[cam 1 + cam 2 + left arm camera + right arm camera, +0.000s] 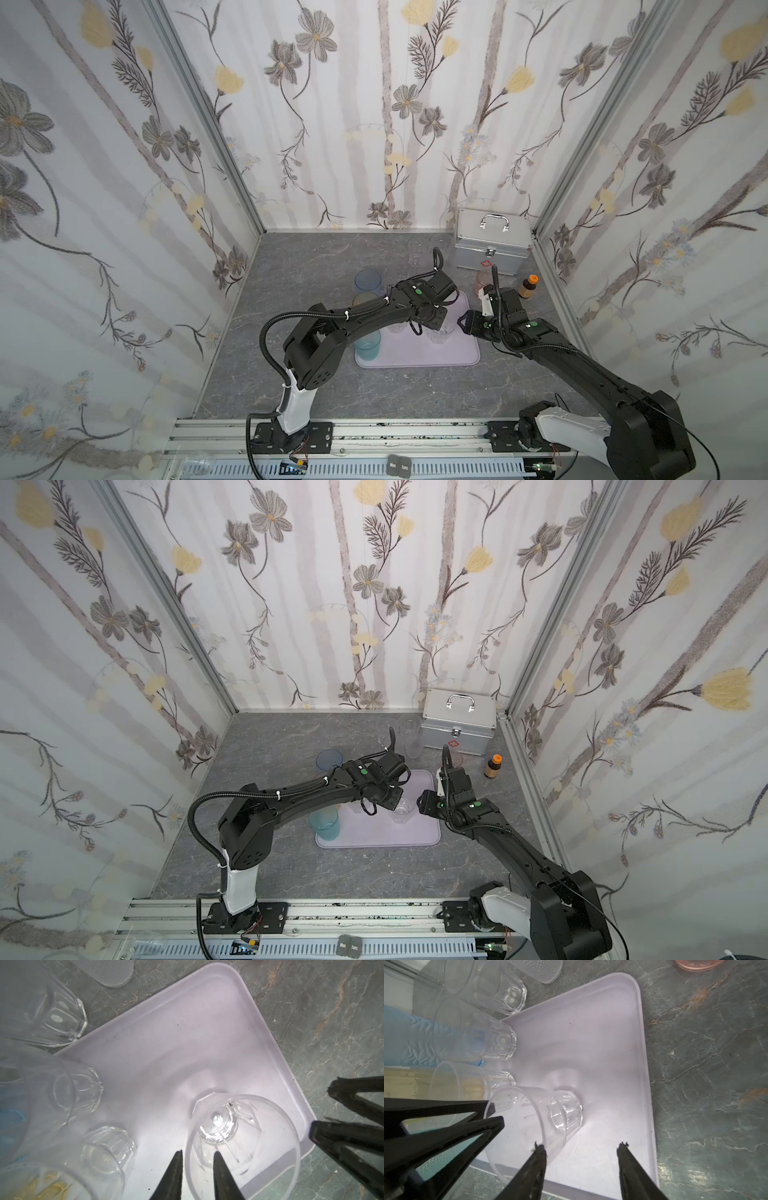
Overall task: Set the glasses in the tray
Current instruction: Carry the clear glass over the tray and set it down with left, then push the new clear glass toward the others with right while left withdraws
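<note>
Left to right, in both top views. A blue tumbler (368, 279) and an amber tumbler (365, 298) are standing on the desk (307, 266) by the far left corner of the tray (419, 356). A teal tumbler (368, 345) is standing at the tray's near left corner, seemingly inside the rim.

Centre: the left gripper (198, 1153) is hanging over a clear faceted tumbler (245, 1138), which is standing upright on the tray's right half. Its jaws are sitting slightly apart astride the rim, one inside and one outside, not pinching the wall.

Right: the right gripper (581, 1145) is hovering just beside that tumbler, jaws wide apart and holding nothing. A pink glass (483, 280) is waiting on the desk beyond the tray.

Handling, as judged: these tumblers are probably light, rigid, thin-walled and slick, and the tall ones are likely tipping readily. A gentle rim pinch, one jaw inside, is looking like the surest hold.
</note>
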`<state>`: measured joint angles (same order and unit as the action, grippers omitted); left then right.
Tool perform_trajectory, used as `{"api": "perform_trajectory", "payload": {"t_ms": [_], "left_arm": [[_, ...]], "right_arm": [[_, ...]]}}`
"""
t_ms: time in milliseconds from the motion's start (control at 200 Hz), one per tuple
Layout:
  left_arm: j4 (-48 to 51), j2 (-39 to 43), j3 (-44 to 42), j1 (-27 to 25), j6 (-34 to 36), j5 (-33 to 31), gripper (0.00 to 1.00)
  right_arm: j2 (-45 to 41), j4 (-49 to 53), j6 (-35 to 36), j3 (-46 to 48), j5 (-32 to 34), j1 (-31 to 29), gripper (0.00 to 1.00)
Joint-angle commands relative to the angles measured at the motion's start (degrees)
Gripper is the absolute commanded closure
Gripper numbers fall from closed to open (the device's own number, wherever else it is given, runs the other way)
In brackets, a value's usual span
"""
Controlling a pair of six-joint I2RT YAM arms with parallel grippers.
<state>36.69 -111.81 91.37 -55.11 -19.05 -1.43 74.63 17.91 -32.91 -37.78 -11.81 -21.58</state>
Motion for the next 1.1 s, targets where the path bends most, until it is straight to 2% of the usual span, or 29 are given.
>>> {"api": "perform_trajectory", "payload": {"t_ms": [0, 185, 380, 535, 690, 775, 889, 979, 1099], "left_arm": [[-0.7, 3.0, 0.1, 0.1, 0.5, -1.3, 0.64], [-1.5, 9.5, -1.2, 2.2, 2.3, -2.8, 0.61], [-8.1, 19.7, -10.1, 7.7, 4.2, -7.7, 0.61], [-17.0, 32.0, -19.1, 14.2, 4.5, -10.5, 0.56], [-24.8, 43.9, -30.0, 25.9, 3.5, -13.3, 0.48], [-27.4, 47.8, -34.9, 32.5, 3.1, -12.6, 0.43], [-29.3, 50.4, -39.5, 39.0, 1.9, -9.9, 0.39], [-30.6, 50.8, -41.7, 41.7, 0.8, -7.3, 0.38], [-31.9, 50.4, -43.0, 42.8, 0.4, -5.8, 0.38]], "right_arm": [[-0.3, -2.3, 0.9, 0.5, -2.3, -0.3, 0.43], [2.1, -2.4, 1.7, -0.4, -1.9, -2.1, 0.43], [6.9, -3.4, 1.5, -2.9, 0.8, -3.5, 0.47], [11.3, 0.3, 2.7, -8.3, 7.1, -7.6, 0.59], [13.0, 5.5, 4.0, -11.5, 12.1, -10.6, 0.76], [13.3, 8.5, 4.7, -12.8, 13.8, -12.7, 0.85], [13.8, 11.8, 4.1, -14.8, 14.7, -16.2, 0.89], [15.0, 13.7, 2.5, -16.5, 14.7, -19.4, 0.9], [17.9, 14.1, -0.5, -18.4, 13.5, -23.8, 0.9]]}}
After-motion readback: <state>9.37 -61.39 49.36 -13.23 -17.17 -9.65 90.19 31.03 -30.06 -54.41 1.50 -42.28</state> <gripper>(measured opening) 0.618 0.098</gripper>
